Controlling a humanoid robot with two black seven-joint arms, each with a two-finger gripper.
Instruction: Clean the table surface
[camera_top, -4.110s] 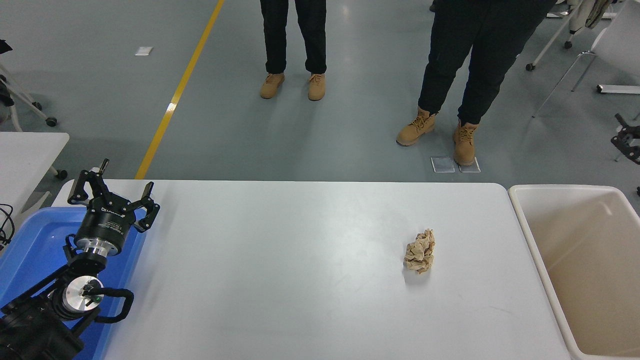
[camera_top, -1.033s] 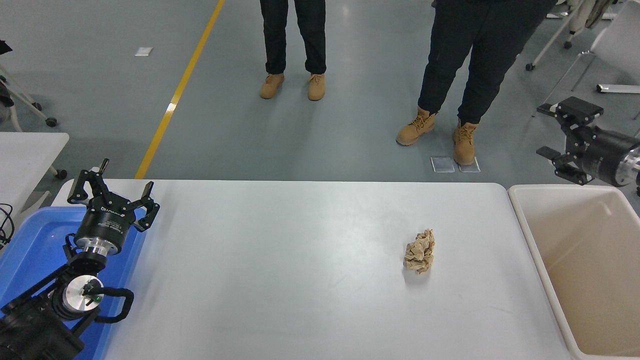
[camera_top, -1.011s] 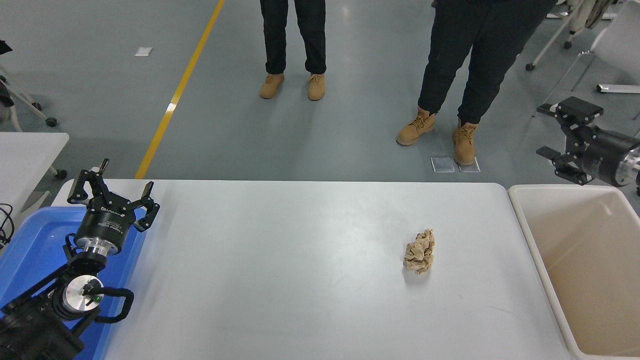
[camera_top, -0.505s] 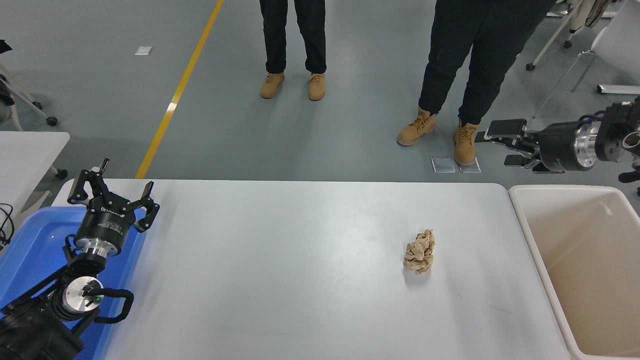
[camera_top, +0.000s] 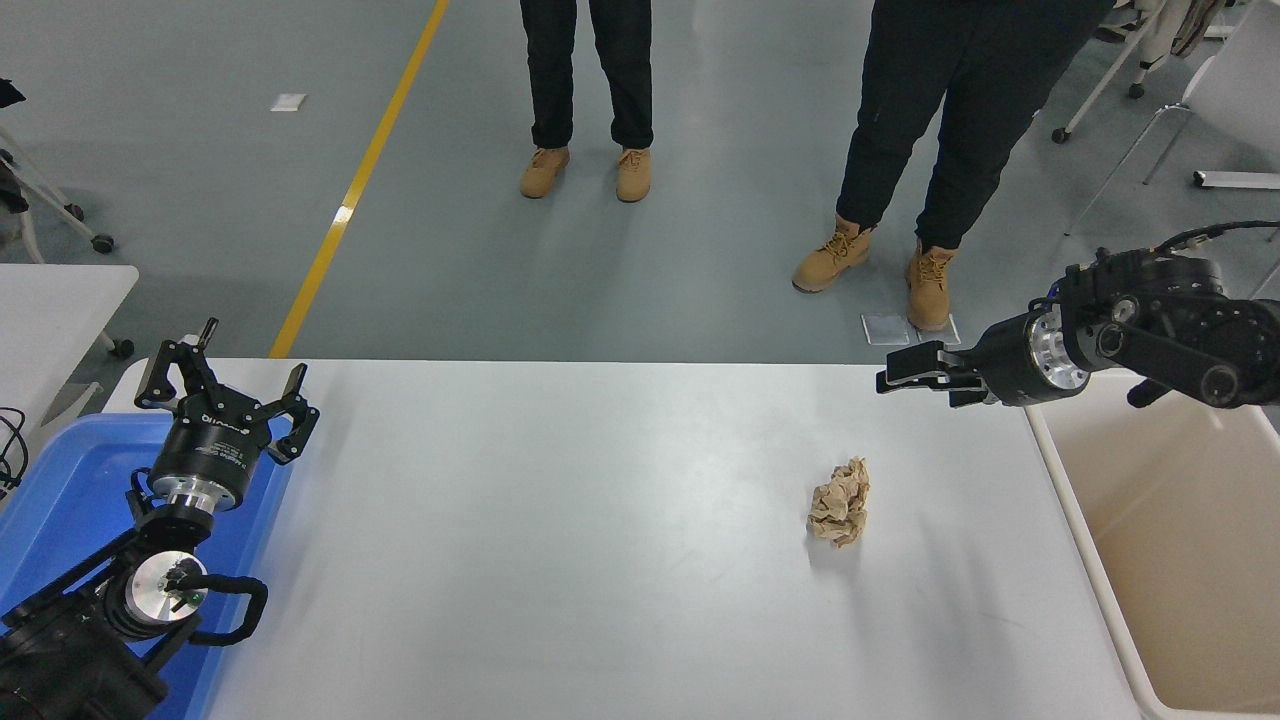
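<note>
Inspector: Status of your right gripper (camera_top: 893, 377)?

Robot: Empty, held above the table's (camera_top: 560, 520) far edge; whether its jaws are parted, I cannot tell. The paper wad (camera_top: 839, 502) lies nearer me, apart.

Inspector: Risks?

Robot: An off-centre pinch could flick the wad away; it could also fall short of the bin (camera_top: 1150, 640).

Matte white table surface (camera_top: 560, 560), level
</note>
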